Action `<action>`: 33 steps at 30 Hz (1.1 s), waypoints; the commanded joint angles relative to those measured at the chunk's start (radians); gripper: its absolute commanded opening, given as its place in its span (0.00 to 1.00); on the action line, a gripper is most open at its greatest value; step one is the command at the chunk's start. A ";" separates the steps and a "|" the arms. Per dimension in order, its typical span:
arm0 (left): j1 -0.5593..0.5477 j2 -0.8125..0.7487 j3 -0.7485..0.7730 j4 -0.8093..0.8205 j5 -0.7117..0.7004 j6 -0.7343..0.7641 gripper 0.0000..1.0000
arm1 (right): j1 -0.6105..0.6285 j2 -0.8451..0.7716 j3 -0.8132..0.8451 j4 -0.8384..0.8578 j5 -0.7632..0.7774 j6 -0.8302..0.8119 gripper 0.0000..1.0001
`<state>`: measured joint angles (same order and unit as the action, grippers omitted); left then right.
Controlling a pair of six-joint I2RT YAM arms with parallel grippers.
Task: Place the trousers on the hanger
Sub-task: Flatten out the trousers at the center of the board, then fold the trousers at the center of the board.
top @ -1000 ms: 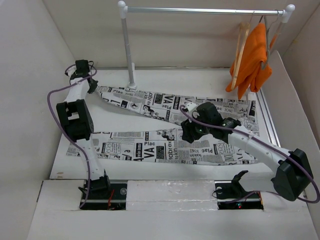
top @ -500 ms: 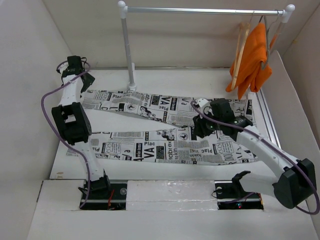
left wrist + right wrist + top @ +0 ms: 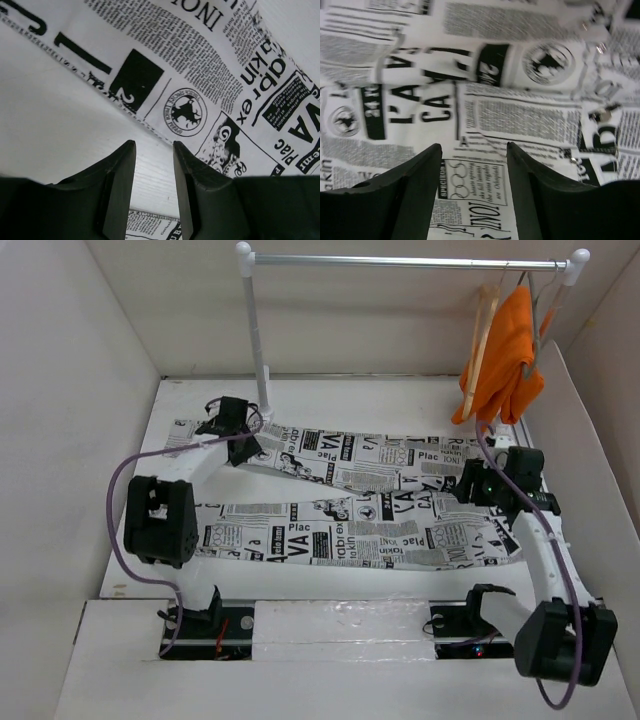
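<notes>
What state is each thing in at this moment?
trousers: lying flat on the table, legs spread apart, not on the hanger.
hanger: bare, hanging on the rail.
orange garment: hanging on the rail.
left tool: open, empty, at a leg's edge.
right tool: open, empty, over the trousers.

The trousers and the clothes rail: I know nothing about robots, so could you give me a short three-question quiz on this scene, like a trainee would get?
1. True or false: the newspaper-print trousers are hanging from the metal rail.
2. What is the right gripper holding? A) the trousers B) the wooden hanger C) nothing
3. Fill in: the bare wooden hanger hangs on the rail beside the ____ garment.

Key:
1. False. They lie spread on the table.
2. C. Its jaws are open above the fabric.
3. Orange.
</notes>
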<state>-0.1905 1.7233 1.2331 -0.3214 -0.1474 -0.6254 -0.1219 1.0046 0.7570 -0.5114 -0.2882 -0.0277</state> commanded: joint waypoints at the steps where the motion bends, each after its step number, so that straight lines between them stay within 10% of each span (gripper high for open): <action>1: 0.056 -0.071 -0.083 0.146 0.054 -0.043 0.33 | -0.126 0.078 -0.056 0.102 -0.072 0.055 0.61; 14: 0.046 -0.104 -0.086 0.134 -0.004 -0.033 0.31 | -0.263 0.488 -0.012 0.436 -0.155 0.183 0.58; 25: -0.033 -0.352 -0.343 -0.146 0.110 -0.194 0.26 | -0.038 0.102 -0.025 0.192 -0.120 0.107 0.09; 33: -0.139 -0.369 -0.558 -0.035 0.178 -0.339 0.22 | 0.125 0.120 -0.157 0.266 -0.157 0.117 0.00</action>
<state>-0.3363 1.3701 0.7258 -0.3794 0.0154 -0.8970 -0.0063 1.1114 0.6338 -0.2600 -0.4297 0.1005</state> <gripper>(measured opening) 0.217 0.010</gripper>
